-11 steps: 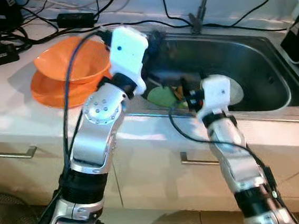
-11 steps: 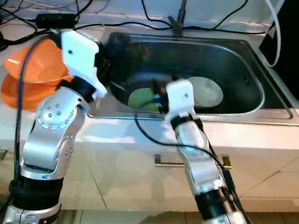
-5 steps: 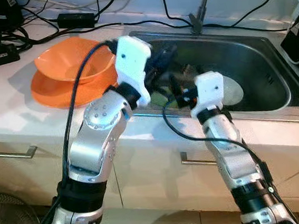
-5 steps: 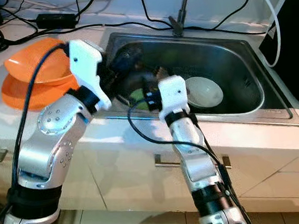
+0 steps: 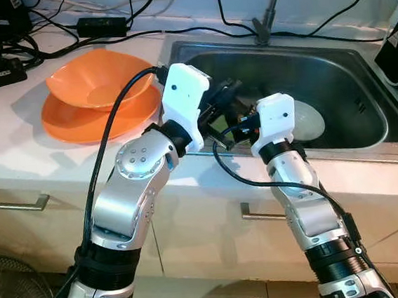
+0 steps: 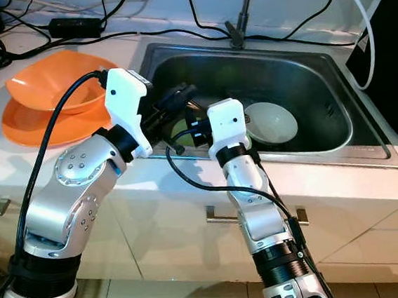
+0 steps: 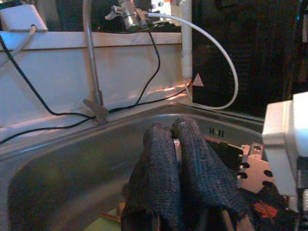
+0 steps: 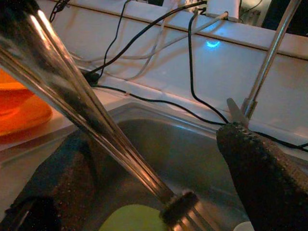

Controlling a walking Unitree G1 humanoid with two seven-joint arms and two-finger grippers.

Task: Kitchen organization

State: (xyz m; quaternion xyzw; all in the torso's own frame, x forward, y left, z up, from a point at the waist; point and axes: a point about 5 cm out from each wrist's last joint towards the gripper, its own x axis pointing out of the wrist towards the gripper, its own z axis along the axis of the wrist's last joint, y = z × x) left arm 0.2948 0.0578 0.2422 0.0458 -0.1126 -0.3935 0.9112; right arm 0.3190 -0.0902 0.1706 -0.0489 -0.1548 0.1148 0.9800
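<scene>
Fingers (image 7: 185,159) of the left end effector (image 6: 173,98) pressed together, with what looked like a thin metal edge pinched between them, though the view was too dark to be sure. That end effector hung over the left part of the steel sink (image 6: 325,140), just above its front rim. The right end effector (image 6: 196,132) sat right beside it, lower and nearly touching; its two dark fingers (image 8: 260,168) stood apart, and a long shiny metal rod (image 8: 82,101) with a ribbed end ran between them, so whether they gripped it could not be told.

Below both, on the sink floor, lay a green plate (image 6: 183,129), partly hidden by the arms. A white bowl (image 6: 274,122) rested near it toward the right of the basin. A tall faucet (image 6: 241,11) rose from the back rim, with black cables trailing along the wall.

On the white surface (image 5: 16,152) to the left of the sink, an orange bowl (image 5: 97,81) sat on an orange plate (image 5: 69,123), well apart from both end effectors.
</scene>
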